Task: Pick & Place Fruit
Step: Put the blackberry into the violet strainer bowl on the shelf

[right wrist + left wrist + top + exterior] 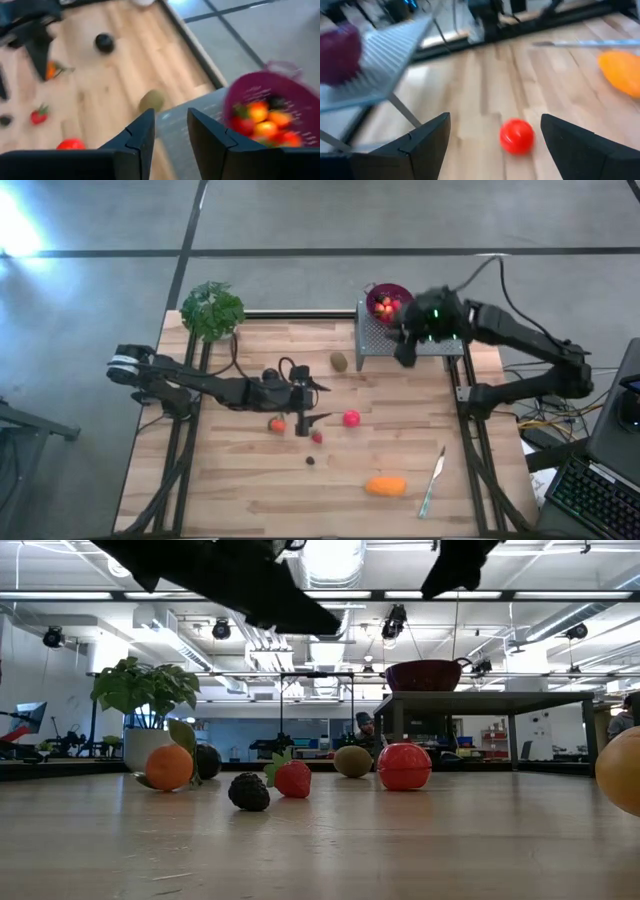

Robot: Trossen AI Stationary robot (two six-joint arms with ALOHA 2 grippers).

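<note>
The round purple plastic colander (389, 303) on the grey metal stand (372, 345) holds red and orange toy fruit (260, 121). The right gripper (405, 350), beside it, is slightly parted and empty; the left gripper (312, 402) gapes wide, empty.

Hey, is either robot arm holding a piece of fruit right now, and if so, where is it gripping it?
Nothing is held. The left tool stands open above the table with the red ball lying free ahead of it. The right tool, beside the purple bowl, has an empty gap between its fingers.

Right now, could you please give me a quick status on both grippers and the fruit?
Left gripper open over table, red ball ahead. Right gripper empty, jaws narrow, beside purple bowl on rack. Kiwi, strawberry loose. Nothing blocking.
</note>
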